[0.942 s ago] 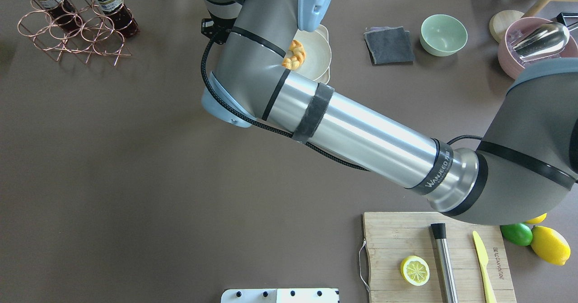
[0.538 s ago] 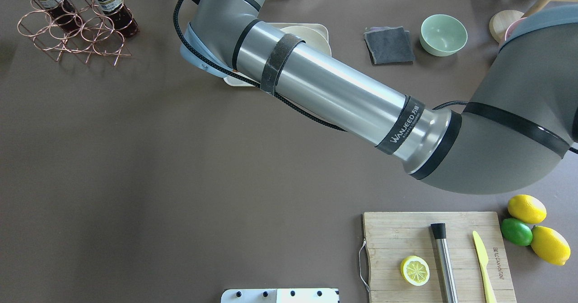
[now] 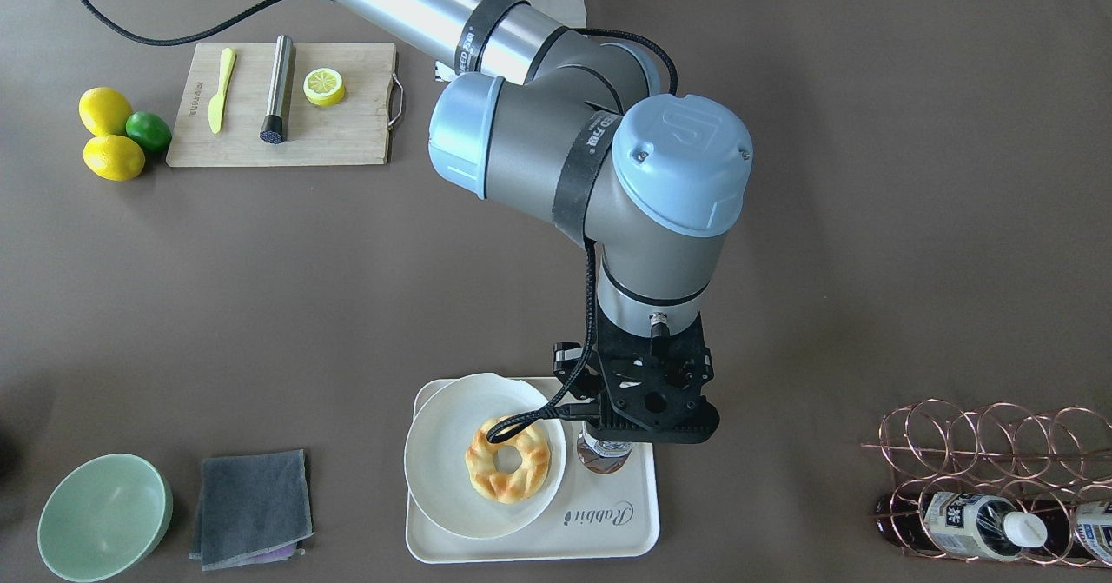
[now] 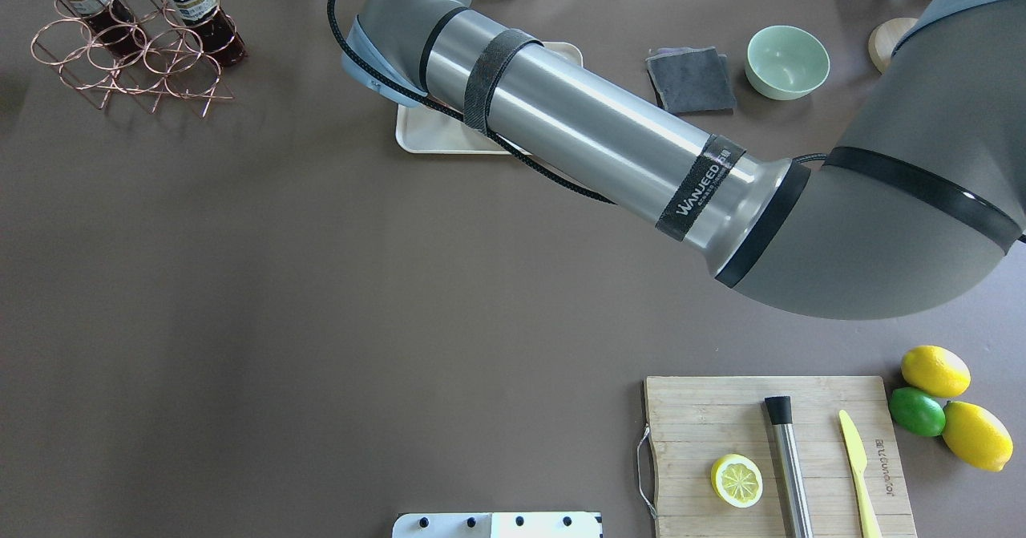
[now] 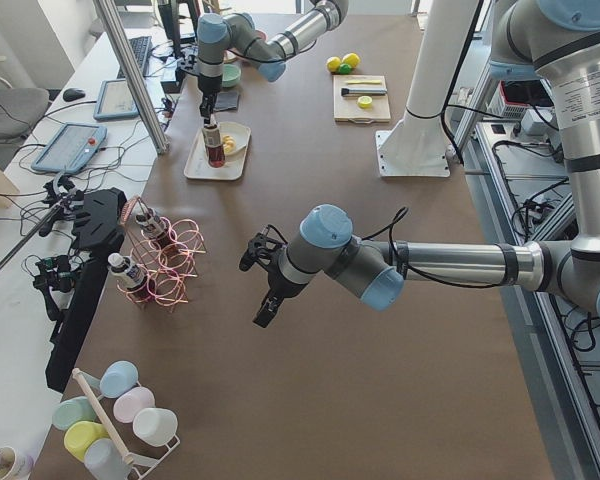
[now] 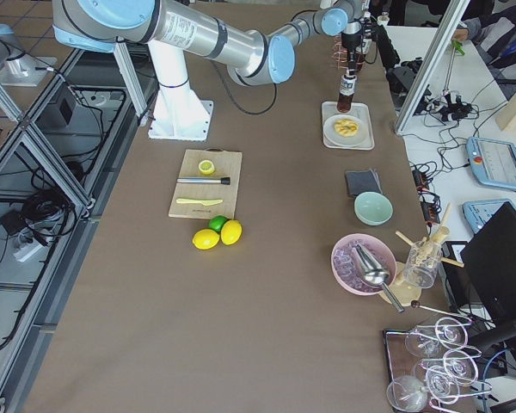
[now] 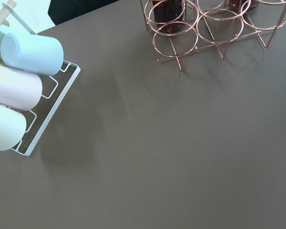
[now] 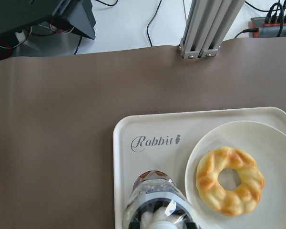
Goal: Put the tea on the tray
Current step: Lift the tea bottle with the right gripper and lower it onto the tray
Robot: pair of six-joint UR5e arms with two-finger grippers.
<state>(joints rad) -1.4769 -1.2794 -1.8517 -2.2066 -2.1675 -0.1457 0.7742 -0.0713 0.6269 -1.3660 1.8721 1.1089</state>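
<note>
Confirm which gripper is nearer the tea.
Right. The right gripper is directly over the tea, above the tray; the left gripper hangs far off, near the copper rack.

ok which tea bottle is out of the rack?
The bottle upright at the tray, beside the plate; the other two sit in the copper rack.

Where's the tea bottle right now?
In the front-facing view, bottom centre: the tea is upright under the right claw, over the tray, just right of the plate.

The small clear plastic tea bottle (image 3: 605,455) stands upright on the cream rectangular plastic tray (image 3: 608,518) — just left of the round white plate (image 3: 434,466) bearing a ring-shaped pastry (image 3: 508,460).
</note>
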